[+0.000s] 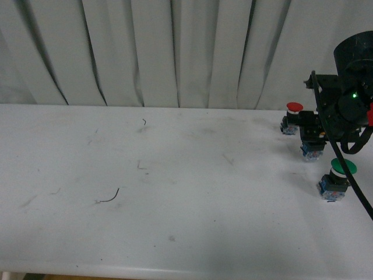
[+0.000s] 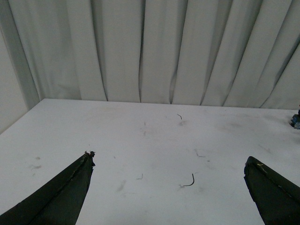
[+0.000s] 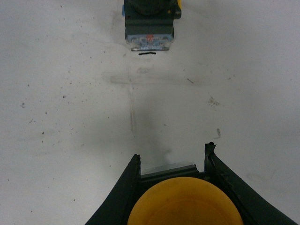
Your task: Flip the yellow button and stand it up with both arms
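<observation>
Right claw [image 3: 172, 154] first: its two black wedge fingers sit tight against either side of the small yellow button [image 3: 185, 201]. The round mushroom cap faces back toward the wrist, and a sliver of the blocky grey base shows between the fingertips. That reads as a pinch at the cap end, base pointing out of the claw. I can't tell whether it is clear of the white desk [image 3: 70, 117].

How to play this step, as I judge it: a rounded cap can roll in the fingers, so turn slowly. Bring the base down square to the desk and ease off only once it sits flat. The cap looks top-heavy over that narrow base, so a steadying second arm matters.

Ahead of the fingertips, apart from them, a blue-grey switch block with a red dot [image 3: 149, 35] lies on the desk, so keep the swing away from it. A green-capped button [image 1: 338, 175] stands on the claw's near side and a red-capped button [image 1: 294, 108] on its far side. Crowded corner.

The left claw [image 2: 169, 158] is spread wide with nothing between its fingers. It hovers over bare desk with a thin dark wire curl [image 2: 190, 180] ahead of its tips and the pale pleated curtain [image 2: 154, 47] beyond. It looks well apart from the action.
</observation>
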`<state>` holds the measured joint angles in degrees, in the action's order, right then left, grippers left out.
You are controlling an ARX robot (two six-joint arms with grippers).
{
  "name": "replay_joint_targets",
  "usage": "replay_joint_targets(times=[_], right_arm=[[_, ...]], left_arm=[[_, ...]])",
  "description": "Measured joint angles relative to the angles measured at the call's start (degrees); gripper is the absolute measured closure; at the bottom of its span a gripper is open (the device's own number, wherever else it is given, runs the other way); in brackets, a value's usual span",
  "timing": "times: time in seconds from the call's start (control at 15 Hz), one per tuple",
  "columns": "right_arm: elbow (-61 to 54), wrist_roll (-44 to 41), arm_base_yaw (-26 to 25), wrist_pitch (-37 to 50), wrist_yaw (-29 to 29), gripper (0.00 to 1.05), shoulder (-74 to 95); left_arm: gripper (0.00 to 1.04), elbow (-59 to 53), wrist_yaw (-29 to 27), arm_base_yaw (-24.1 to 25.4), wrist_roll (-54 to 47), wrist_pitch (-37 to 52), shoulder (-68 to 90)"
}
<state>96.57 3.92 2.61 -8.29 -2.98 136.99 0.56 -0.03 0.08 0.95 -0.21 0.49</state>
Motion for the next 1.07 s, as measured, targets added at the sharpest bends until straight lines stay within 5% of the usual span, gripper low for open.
replay_joint_targets(times=[1.07], right_arm=[[5.42, 5.49, 0.09, -2.80, -1.07, 0.69, 4.31]], left_arm=[[0.07, 0.00, 0.00, 0.00, 0.00, 0.00, 0.00]])
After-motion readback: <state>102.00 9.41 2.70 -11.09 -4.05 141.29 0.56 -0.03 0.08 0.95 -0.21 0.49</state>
